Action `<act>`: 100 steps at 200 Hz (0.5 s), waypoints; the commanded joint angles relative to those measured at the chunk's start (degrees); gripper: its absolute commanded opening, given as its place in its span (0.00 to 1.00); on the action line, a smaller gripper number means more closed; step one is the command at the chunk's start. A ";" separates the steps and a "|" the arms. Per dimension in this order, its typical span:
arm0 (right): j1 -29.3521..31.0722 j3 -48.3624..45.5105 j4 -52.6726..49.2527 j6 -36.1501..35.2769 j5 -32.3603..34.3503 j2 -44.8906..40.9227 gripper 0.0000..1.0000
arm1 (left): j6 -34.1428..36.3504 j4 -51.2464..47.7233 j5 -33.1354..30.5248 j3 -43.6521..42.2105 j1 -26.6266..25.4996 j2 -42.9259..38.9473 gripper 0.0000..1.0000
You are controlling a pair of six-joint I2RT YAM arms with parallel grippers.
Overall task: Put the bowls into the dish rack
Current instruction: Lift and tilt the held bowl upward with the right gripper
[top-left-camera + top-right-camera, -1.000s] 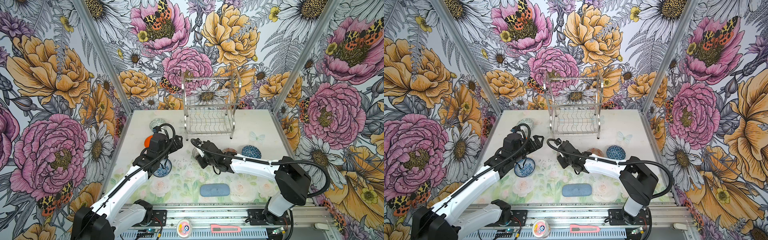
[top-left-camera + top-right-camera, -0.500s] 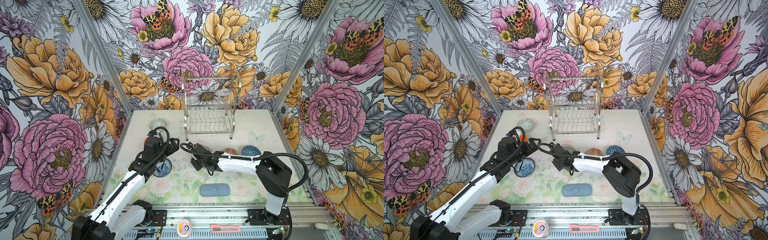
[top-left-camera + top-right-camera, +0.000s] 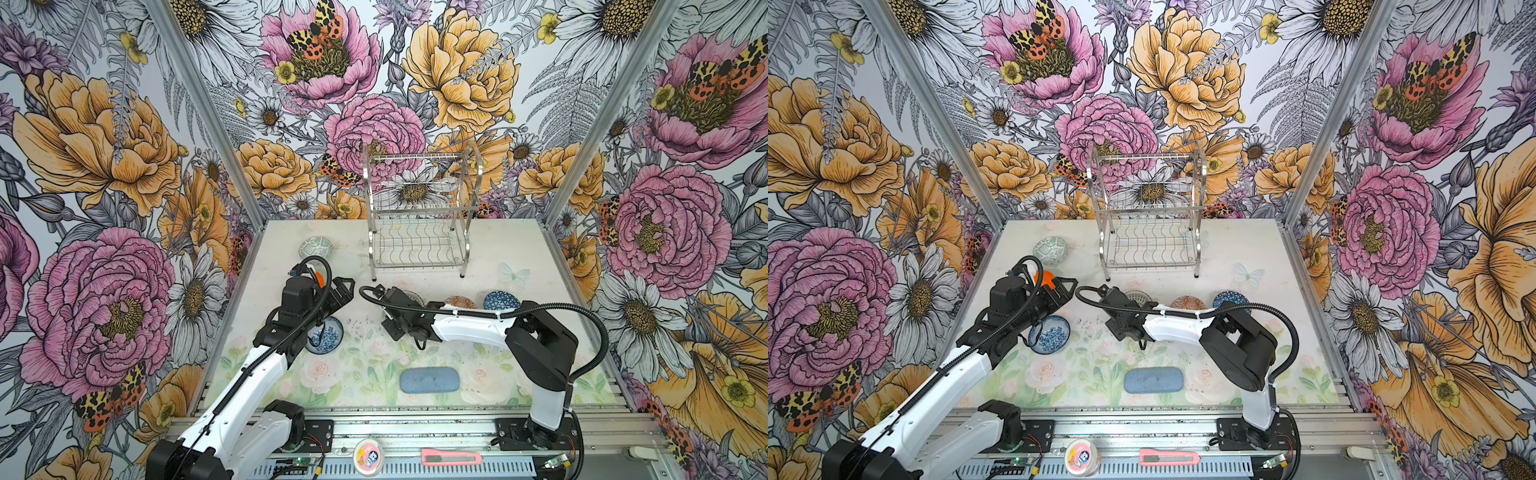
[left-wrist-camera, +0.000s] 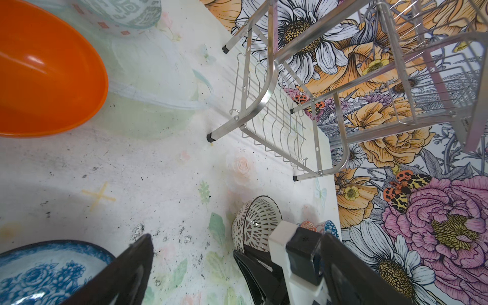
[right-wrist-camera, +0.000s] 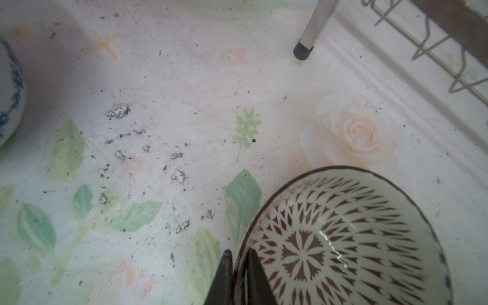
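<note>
Grip matters most here: our right gripper (image 5: 239, 254) is pinched thinly on the rim of the black-and-white bowl (image 5: 343, 243), low and just in front of the rack (image 3: 417, 232). We should lift slowly, keep the bowl from swinging, clear the rack's front leg, then lower it between the bottom wires. Our left gripper (image 3: 340, 296) hangs spread wide, holding nothing.
</note>
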 commanded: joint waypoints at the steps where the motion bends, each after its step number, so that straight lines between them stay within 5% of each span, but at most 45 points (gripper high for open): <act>1: -0.27 1.69 -0.20 0.60 -2.29 -0.94 0.09 | -0.34 1.01 1.01 -0.79 0.47 -0.83 0.98; 100: -2.95 0.58 2.56 3.93 -8.76 -5.22 0.01 | -0.64 0.99 0.96 -1.40 0.55 -1.79 0.99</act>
